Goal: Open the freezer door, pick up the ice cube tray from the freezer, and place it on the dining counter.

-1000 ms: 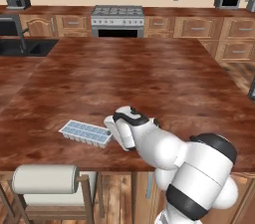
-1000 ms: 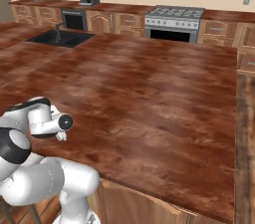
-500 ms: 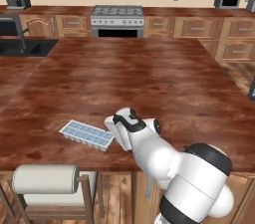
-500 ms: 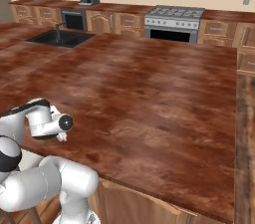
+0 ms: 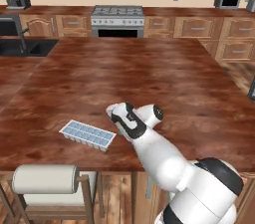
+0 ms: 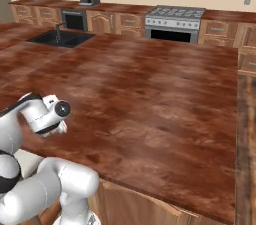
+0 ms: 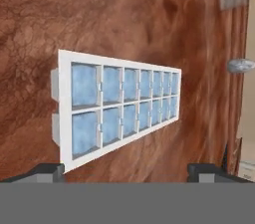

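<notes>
- Hand view: ice cube tray (image 7: 117,107) is seen flat on the dining counter (image 7: 124,19), two rows of light blue cells facing up, white rim intact.
- Gripper (image 7: 124,170) is open: both dark fingertips (image 7: 47,170) are spread wide at the bottom of the frame, the left one by the lower corner of the tray's near end, the right one off toward its far end, nothing held between them.
- Tray is not touched by either fingertip as far as can be told; near short end lies just beyond the left tip.
- Left base view: tray (image 5: 87,135) is located near the front edge of the counter (image 5: 149,78), lying at a slight angle, just left of the gripper (image 5: 115,118).
- Arm is bent low over the counter, wrist beside the tray's right end.
- Right base view: the wrist is seen low over the counter's (image 6: 165,99) near-left corner; tray is hidden behind the arm there.
- Stove (image 5: 117,19) is seen on the far wall counter and sink nearer, off to the left, well apart from the tray.
- Chair back (image 5: 45,180) is seen below the counter's front edge.
</notes>
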Controlling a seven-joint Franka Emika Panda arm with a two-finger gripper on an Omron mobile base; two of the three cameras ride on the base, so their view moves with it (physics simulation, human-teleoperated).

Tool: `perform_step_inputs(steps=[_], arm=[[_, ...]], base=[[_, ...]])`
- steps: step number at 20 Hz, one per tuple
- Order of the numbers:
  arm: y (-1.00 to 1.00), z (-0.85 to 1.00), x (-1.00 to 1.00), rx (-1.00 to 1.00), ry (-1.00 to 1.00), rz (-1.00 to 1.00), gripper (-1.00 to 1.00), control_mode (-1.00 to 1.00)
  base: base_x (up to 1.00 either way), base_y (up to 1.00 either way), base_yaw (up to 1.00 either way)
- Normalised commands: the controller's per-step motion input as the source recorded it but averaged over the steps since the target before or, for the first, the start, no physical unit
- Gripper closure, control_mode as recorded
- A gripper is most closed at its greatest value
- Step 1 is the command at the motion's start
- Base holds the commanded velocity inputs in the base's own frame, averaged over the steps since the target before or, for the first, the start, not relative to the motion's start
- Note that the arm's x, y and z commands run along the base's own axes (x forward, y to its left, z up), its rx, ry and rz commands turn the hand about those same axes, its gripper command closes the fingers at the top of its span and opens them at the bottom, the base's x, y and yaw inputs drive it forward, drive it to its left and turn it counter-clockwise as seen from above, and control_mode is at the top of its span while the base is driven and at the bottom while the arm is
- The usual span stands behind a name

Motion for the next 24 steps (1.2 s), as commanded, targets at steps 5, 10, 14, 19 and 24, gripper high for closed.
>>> perform_step_inputs(steps=[5,10,14,19,24], arm=[[-0.06,0.99,-0.12,-0.21,0.26,-0.05,-1.00,-1.00],[-0.30,0.80,-0.83,-0.22,0.16,-0.01,-1.00,-1.00],[-0.52,0.58,-0.99,-0.20,0.07,0.00,-1.00,-1.00],[-0.80,0.49,-1.00,-0.14,0.00,0.00,-1.00,-1.00],[-0.79,0.35,-1.00,-0.08,0.00,0.00,-1.00,-1.00]], base=[[0.00,0.00,0.00],[0.00,0.00,0.00],[0.00,0.00,0.00],[0.00,0.00,0.00],[0.00,0.00,0.00]])
